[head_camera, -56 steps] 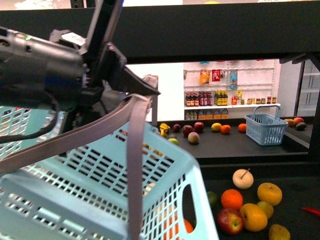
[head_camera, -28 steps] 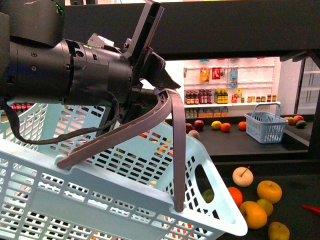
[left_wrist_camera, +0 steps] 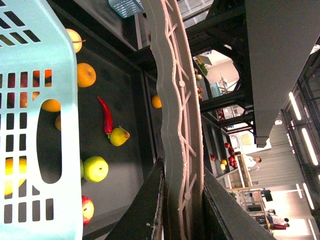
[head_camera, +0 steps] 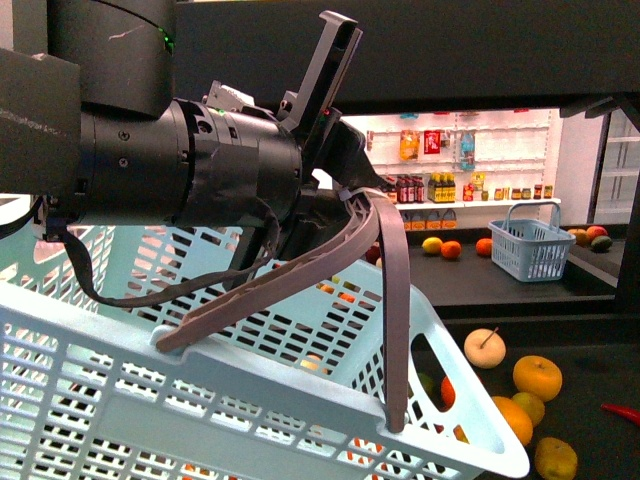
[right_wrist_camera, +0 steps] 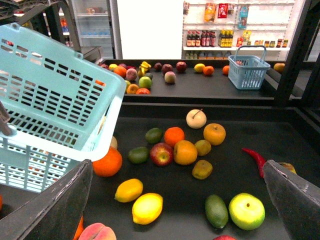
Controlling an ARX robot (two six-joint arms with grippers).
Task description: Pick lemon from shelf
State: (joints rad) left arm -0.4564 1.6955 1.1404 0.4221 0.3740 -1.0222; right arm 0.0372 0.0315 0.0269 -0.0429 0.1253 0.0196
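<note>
The lemon (right_wrist_camera: 147,208), bright yellow and oval, lies on the shelf's dark lower tray (right_wrist_camera: 235,180) among other fruit. My right gripper (right_wrist_camera: 177,162) is open and empty above this tray, and the lemon lies between its fingers, nearer the left one (right_wrist_camera: 55,210). My left gripper (head_camera: 340,190) is shut on the grey handle (head_camera: 395,300) of a light blue basket (head_camera: 250,400) and holds it tilted in the air. The left wrist view shows the jaws closed on the handle (left_wrist_camera: 175,150). The basket (right_wrist_camera: 50,100) hangs over the tray's left side.
Beside the lemon lie an orange-yellow oval fruit (right_wrist_camera: 129,190), an avocado (right_wrist_camera: 216,211), a green apple (right_wrist_camera: 246,210), oranges, a red apple, a cream stemmed fruit (right_wrist_camera: 196,118) and a red chilli (right_wrist_camera: 254,157). A small blue basket (right_wrist_camera: 248,71) stands on the rear tray. Bottle shelves (right_wrist_camera: 235,37) stand behind.
In the front view my left arm and the held basket have shifted right. The basket's near corner now covers more of the fruit on the lower tray.
</note>
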